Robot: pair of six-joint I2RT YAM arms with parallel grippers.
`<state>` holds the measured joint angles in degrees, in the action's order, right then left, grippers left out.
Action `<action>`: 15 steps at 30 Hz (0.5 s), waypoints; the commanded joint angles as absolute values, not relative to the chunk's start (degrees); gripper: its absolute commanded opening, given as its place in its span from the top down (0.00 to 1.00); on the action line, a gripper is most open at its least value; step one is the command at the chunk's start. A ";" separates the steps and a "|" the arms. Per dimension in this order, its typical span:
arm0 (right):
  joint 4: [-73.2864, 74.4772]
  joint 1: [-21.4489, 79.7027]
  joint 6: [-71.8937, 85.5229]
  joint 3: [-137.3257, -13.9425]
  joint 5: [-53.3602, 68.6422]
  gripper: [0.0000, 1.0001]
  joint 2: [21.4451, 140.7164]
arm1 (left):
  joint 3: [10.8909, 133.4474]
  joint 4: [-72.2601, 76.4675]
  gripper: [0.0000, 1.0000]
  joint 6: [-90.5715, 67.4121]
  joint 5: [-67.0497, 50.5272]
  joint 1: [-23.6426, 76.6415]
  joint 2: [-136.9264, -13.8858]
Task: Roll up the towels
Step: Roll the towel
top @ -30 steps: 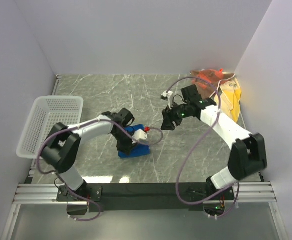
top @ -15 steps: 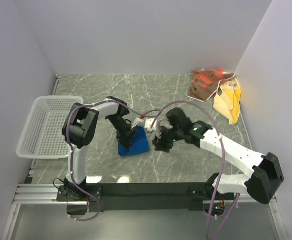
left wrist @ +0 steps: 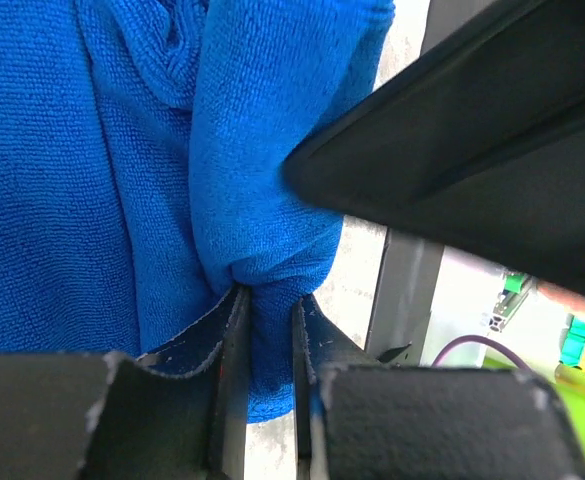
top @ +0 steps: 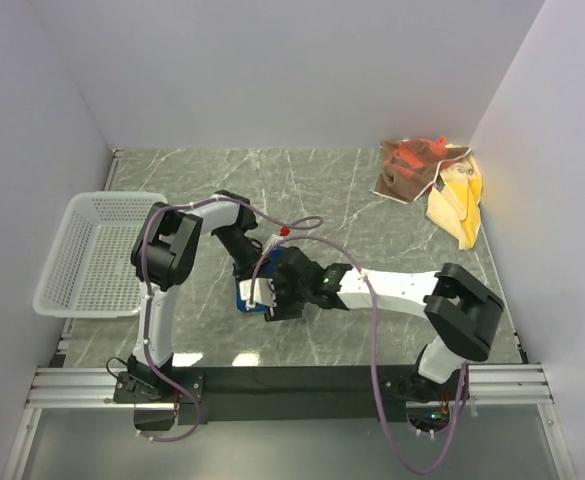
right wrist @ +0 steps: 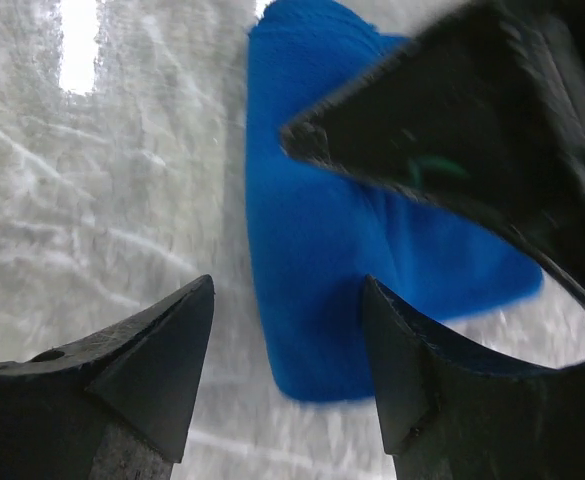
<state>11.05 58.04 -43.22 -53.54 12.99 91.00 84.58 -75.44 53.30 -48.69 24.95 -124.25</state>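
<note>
The royal blue towel [top: 245,298] lies folded at the table's middle, mostly covered by both grippers. My left gripper [top: 255,278] is shut on a bunched fold of the towel's edge [left wrist: 270,310]; the blue towel [left wrist: 92,180] fills that view. My right gripper [top: 278,296] is open just above the towel's near end [right wrist: 322,230], one finger over the table and one over the cloth [right wrist: 287,300]. The brown-and-orange towel [top: 409,168] and the yellow towel [top: 459,203] lie crumpled at the back right corner.
A white mesh basket [top: 97,250] stands at the left edge. Grey walls close in the left, back and right sides. The two grippers are very close to each other over the blue towel; the left one shows as a black shape in the right wrist view [right wrist: 472,110].
My right arm has swung from the back right down to the blue towel beside the left gripper. My left arm has shifted its elbow while its gripper stayed on the towel.
</note>
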 commanded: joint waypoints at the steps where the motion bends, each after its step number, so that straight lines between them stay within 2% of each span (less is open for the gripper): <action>1: 4.14 58.80 -47.28 -54.32 12.22 0.32 93.77 | 83.14 -68.91 0.92 56.95 -37.71 24.35 -128.23; 4: 4.13 58.80 -47.03 -54.84 12.21 0.37 97.64 | 82.62 -68.73 0.92 57.22 -37.36 23.73 -127.97; 8: 8.86 58.54 -45.27 -57.64 15.01 0.55 102.12 | 82.27 -68.99 0.91 57.83 -37.18 22.41 -127.44; 9: 9.83 58.36 -44.74 -58.27 15.90 0.66 102.65 | 82.09 -68.91 0.91 57.92 -37.26 22.06 -127.01; 11: 13.60 57.92 -42.72 -60.45 18.53 0.81 104.05 | 81.83 -68.38 0.88 57.31 -38.14 20.84 -126.39; 12: 14.84 57.83 -41.15 -61.34 21.07 0.96 104.50 | 81.65 -68.03 0.87 57.04 -38.58 20.31 -125.43; 13: 16.16 57.57 -40.35 -62.22 22.66 1.00 105.02 | 81.22 -67.24 0.84 56.17 -39.37 19.78 -124.64; 15: 18.62 56.34 -37.98 -63.63 27.83 1.00 105.82 | 80.69 -66.36 0.79 55.46 -42.70 17.59 -122.10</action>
